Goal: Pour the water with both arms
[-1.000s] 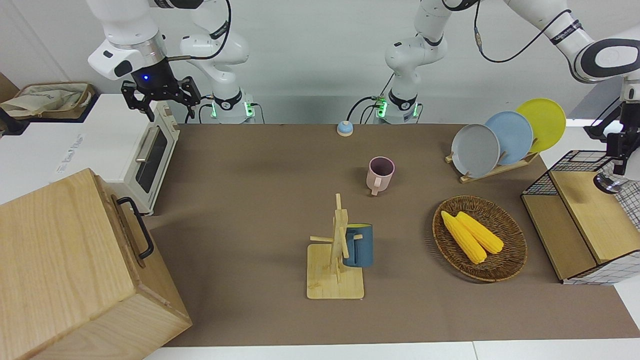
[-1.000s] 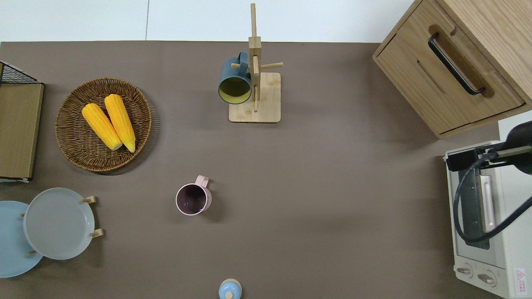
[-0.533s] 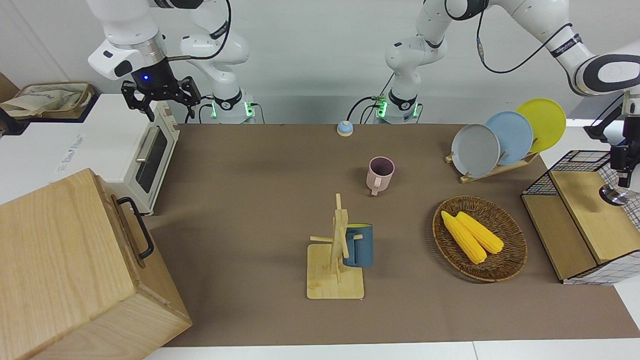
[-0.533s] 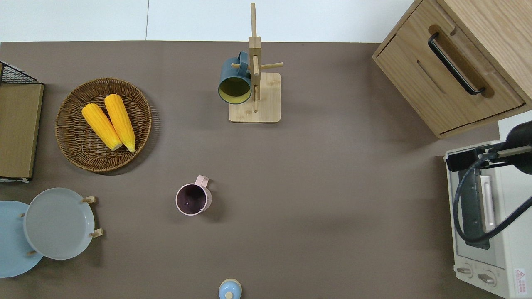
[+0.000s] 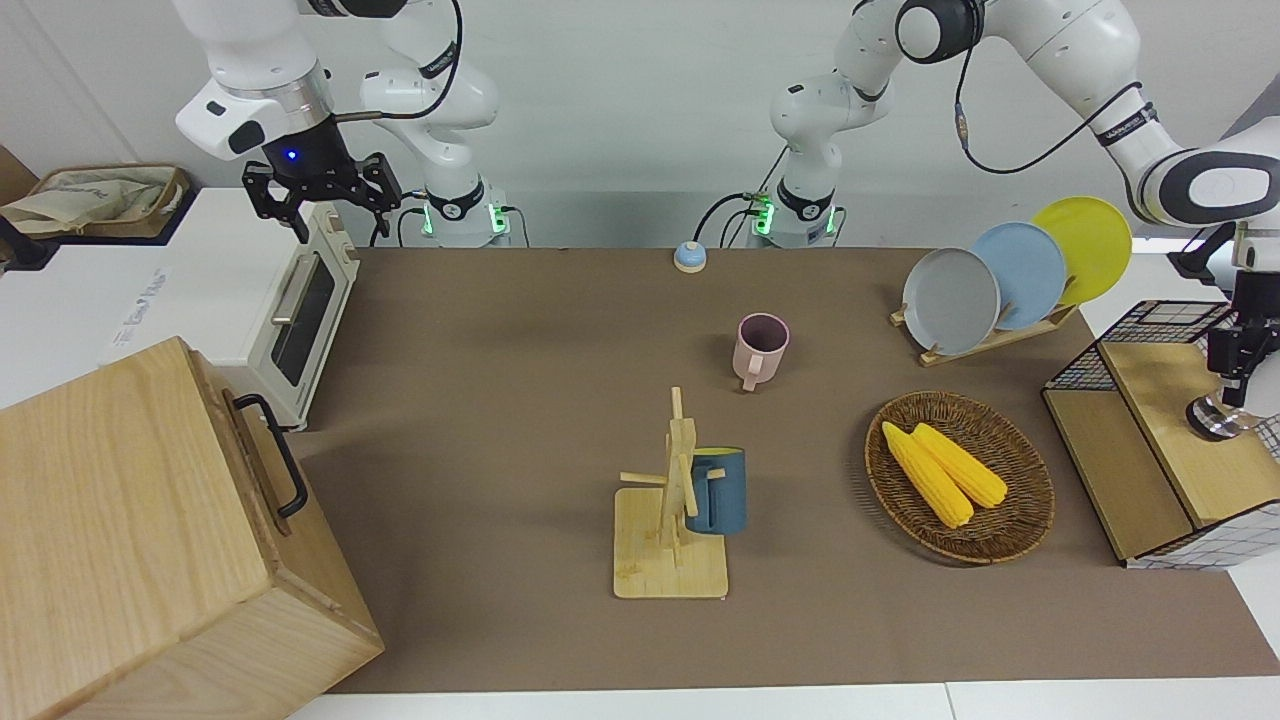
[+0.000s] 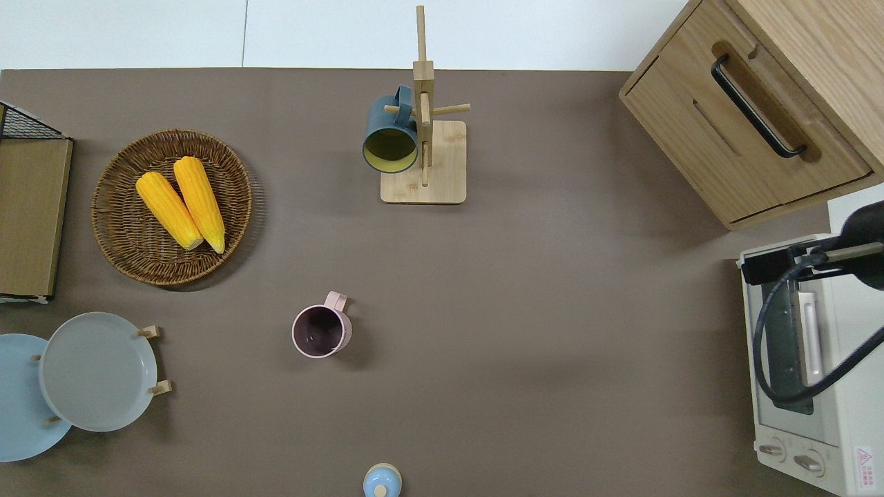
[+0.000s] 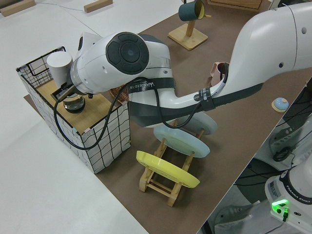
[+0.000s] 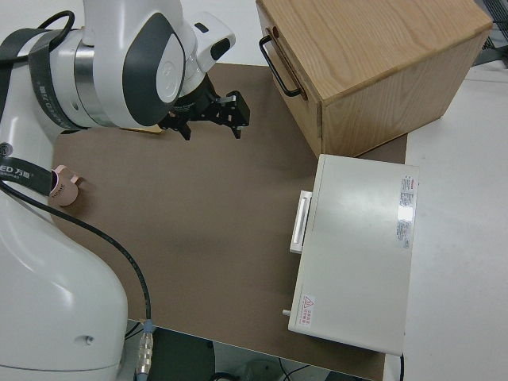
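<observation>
Reaching down at the left arm's end of the tabletop, the left gripper (image 5: 1223, 393) hangs over the wooden shelf of the wire rack (image 5: 1165, 318), lowering toward that shelf a shiny vessel (image 5: 1212, 421) with a white cylindrical part. The gripper has hold of the vessel, though the arm's own bulk partly hides it in the left side view. The coming move turns on where the pink mug (image 6: 319, 332) lies from here. It stands upright and open-mouthed on bare tabletop, well apart from the rack, toward the middle and nearer the robots' edge than the far one, with its handle pointing away from the robots. The left arm is judged the nearer to both vessel and mug, so the carry would run from the rack toward the right arm's end. The right gripper (image 5: 318, 195) is parked with its fingers spread wide and holds nothing. As for writing, the black band on the left arm (image 7: 146, 87) bears white lettering that seems to start WANJEED. A robot base (image 7: 296, 194) reads FRANKA EMIKA. The white toaster oven (image 6: 839, 421) carries a small red warning label too fine to read.
</observation>
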Robot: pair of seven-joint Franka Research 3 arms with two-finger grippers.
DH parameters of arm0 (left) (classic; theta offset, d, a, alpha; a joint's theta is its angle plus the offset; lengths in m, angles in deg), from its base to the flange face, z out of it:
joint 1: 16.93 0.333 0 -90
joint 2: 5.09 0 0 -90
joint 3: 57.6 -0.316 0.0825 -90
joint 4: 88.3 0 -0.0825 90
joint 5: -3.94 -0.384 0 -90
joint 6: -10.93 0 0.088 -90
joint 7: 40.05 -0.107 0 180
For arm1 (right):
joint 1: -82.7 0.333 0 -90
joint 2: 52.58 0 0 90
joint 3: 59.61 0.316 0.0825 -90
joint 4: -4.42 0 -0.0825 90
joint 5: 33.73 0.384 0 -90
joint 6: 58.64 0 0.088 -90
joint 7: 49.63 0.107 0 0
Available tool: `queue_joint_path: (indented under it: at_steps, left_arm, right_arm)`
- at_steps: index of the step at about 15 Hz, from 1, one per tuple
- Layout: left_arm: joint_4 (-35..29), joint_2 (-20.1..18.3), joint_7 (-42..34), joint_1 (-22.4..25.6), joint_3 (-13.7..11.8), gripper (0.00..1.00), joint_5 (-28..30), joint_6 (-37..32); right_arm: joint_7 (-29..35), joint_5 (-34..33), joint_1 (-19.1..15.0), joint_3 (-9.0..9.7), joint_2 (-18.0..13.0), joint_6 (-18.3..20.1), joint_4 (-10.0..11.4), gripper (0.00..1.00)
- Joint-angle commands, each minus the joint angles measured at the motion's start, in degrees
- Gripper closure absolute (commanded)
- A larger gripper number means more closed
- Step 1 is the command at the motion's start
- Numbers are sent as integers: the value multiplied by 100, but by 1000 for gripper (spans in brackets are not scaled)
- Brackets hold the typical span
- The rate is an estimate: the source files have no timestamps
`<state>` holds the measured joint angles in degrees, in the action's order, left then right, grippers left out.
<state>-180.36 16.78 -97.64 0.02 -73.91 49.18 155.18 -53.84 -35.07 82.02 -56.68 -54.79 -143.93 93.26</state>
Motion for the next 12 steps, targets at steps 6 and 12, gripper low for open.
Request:
queue_joint_path:
  at_steps: [6,12]
  left_arm:
    - [215,125,-130,19,49,330,257,121]
    - [250,204,-95,98,40,7,354,104]
  right_arm:
    - [-116,28,-29,-3,-104,-14,116,7]
    - [-116,28,-29,5,-95,-14,116,7]
